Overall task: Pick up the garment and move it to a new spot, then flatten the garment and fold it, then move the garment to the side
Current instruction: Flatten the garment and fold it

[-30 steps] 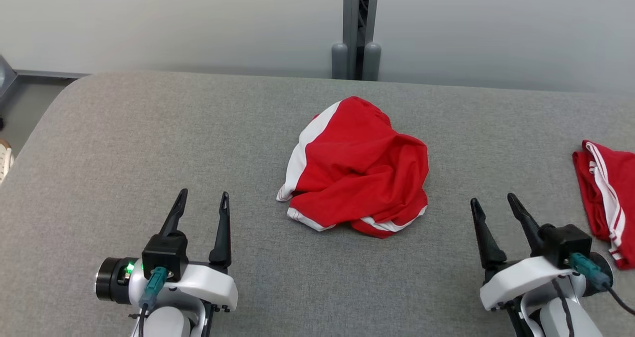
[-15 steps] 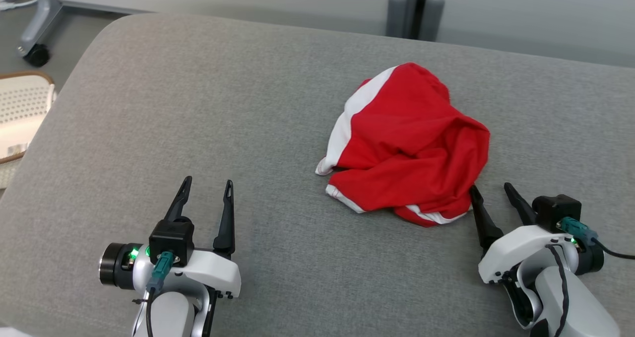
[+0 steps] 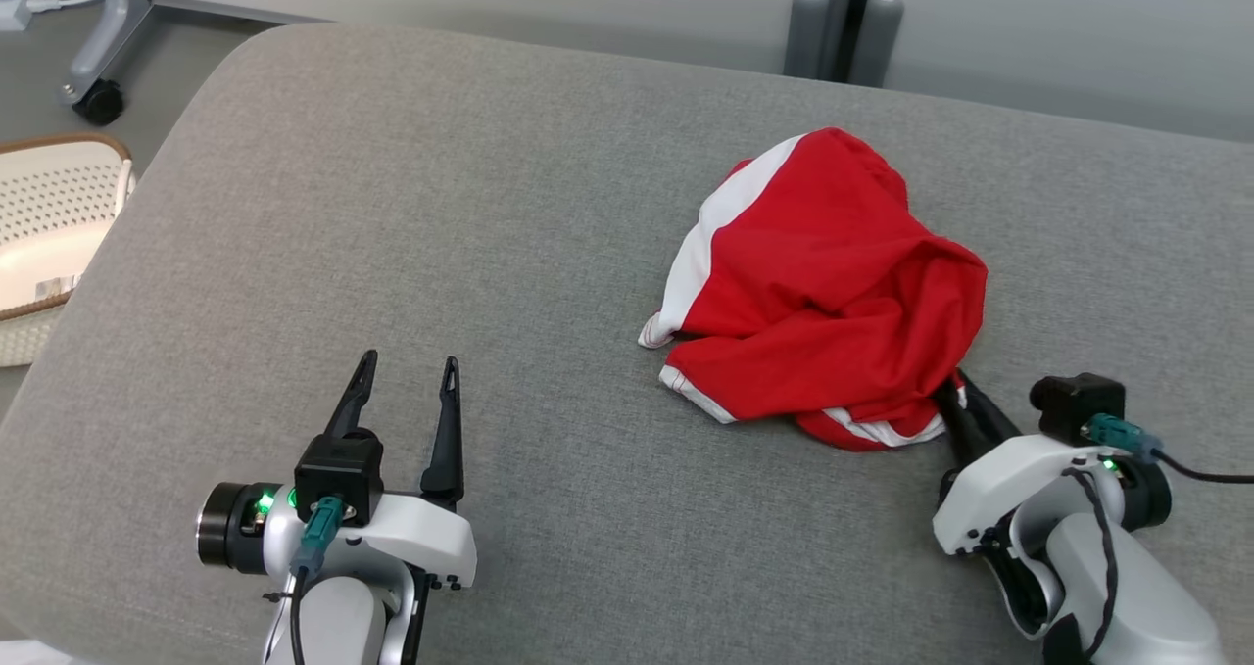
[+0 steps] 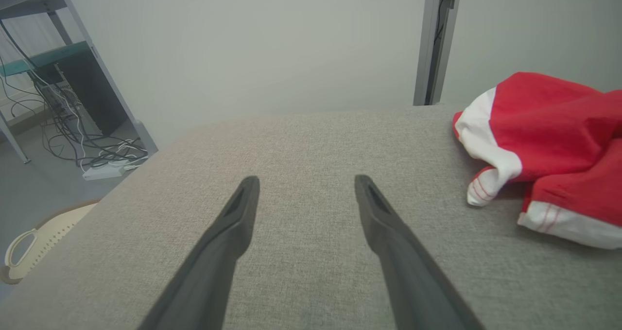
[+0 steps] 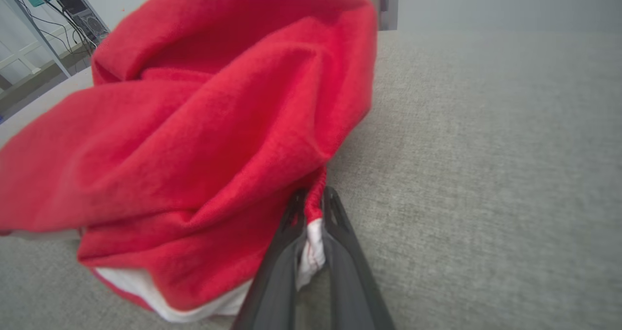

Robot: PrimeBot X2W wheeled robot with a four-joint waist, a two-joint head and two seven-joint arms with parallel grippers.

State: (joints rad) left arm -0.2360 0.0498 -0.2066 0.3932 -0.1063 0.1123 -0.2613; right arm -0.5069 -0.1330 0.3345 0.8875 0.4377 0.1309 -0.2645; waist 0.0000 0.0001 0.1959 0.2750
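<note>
Centrally, a crumpled garment (image 3: 833,283) of soft red knit, with white side panels and thin-striped white hems, lies heaped on a grey, coarse-woven padded surface (image 3: 441,185) with rounded corners, right of its middle. The right gripper (image 3: 958,393), at the heap's near right edge, has its two tapered dark fingers clenched on a pinched fold of red cloth and white hem; the cloth partly covers their tips. The left gripper (image 3: 409,361) is well apart to the left, fingers spread wide over bare fabric. Beyond the far edge stands a grey post (image 3: 848,19). On the floor off the left edge are a perforated cream basket (image 3: 54,214) with a brown rim and a wheeled frame leg (image 3: 98,87).
</note>
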